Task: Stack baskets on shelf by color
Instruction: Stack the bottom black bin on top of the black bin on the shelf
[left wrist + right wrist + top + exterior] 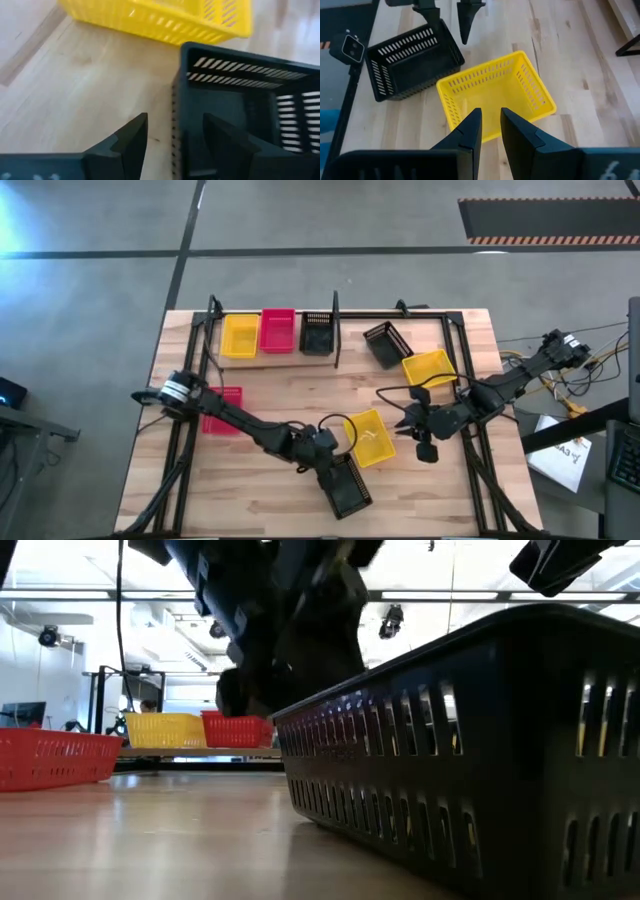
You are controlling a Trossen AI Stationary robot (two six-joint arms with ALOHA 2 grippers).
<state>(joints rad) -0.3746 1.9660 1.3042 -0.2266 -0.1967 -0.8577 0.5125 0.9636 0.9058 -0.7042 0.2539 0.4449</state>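
Sitting at the bench's [300, 395] near edge: a black basket [348, 485] of perforated plastic, rectangular, long axis running slightly askew from near to far. Straddling its far wall: the left tool [172, 142], spread open, one finger [131, 142] outside and the other inside, not yet pinching.

Lying just beyond it, close to centre: a yellow basket [369, 437], slotted mesh walls, turned diagonally with its opening facing up. Hovering beside that one, toward the right: the right tool [490, 131], fingers nearly together with a narrow gap between them, holding nothing.

Resting farther right: a second yellow basket [430, 368], also angled, and touching its far corner a second black basket [385, 343], tilted and skewed.

Standing on the shelf [275, 360] along the far edge, side by side, long axes pointing near to far: yellow [240, 336], pinkish-red [278, 331], black [318, 332]. Lying on the left side of the bench, partly under the left arm: another pinkish-red basket [224, 412].

Showing pale wood grain throughout, the bench top; thin black rods framing the shelf.
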